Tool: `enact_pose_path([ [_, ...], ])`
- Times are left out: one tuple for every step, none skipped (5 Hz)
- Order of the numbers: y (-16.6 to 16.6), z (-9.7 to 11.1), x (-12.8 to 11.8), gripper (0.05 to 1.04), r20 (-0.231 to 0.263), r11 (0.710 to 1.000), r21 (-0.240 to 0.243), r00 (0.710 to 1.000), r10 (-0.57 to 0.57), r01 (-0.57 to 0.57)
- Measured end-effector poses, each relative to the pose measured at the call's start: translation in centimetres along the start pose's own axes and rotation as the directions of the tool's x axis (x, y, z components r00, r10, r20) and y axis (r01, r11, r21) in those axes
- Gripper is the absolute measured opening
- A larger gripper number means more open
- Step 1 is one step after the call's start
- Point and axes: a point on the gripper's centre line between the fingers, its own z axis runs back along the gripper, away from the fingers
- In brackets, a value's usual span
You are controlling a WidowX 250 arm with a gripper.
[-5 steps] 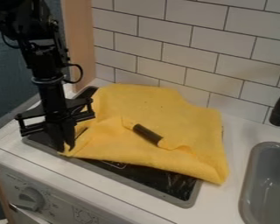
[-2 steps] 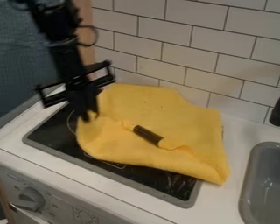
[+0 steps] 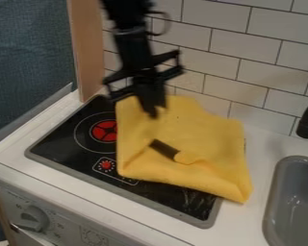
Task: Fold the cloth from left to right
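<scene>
At the near left, a round knob [image 3: 33, 218] sits on the stove's pale front panel [image 3: 73, 226]. Above it is the white surface [image 3: 237, 228], with a black stovetop [image 3: 66, 144] set into it. The grey sink [image 3: 271, 202] is at the near right, and the black tap [image 3: 307, 122] curves down over its far side.

The yellow cloth [image 3: 208, 129] lies rumpled across the middle and right of the stovetop. Its left edge runs from far to near, just right of the red burner mark [image 3: 105, 130], and its near right corner reaches past the stovetop onto the surface. A slanting crease rises from the near left corner toward a short dark bar [image 3: 164, 149] in the middle of the cloth.

The black arm [image 3: 127, 41] enters from the top edge, left of the middle, and hangs steeply down, its lower end leaning slightly right. The crosspiece at its wrist slants, right end higher. Below it, the gripper [image 3: 154, 115] points down at the far left part of the cloth. It is nearly closed, but blurred, so I cannot tell whether it has hold of the cloth.

Behind stand a wooden post [image 3: 87, 48] and the white tiled wall [image 3: 247, 62].
</scene>
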Motion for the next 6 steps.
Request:
enact_pose_path([
  [-3.1,-1.8,-0.5,0.050,-0.003,1.000,0.012,1.000,-0.011,0.011],
  [-4.2,-4.0,-0.3,0.050,0.015,1.000,0.025,1.000,0.005,-0.005],
  [-4.4,-6.0,0.4,0.050,0.008,0.999,0.045,1.000,0.021,-0.021],
  [-4.5,-7.8,1.2,0.050,0.017,0.997,0.069,1.000,0.019,-0.021],
  [-4.5,-8.0,1.3,0.074,0.019,0.997,0.076,1.000,0.023,-0.024],
  [-4.4,-8.1,1.4,0.227,0.018,0.995,0.090,0.999,0.041,-0.043],
])
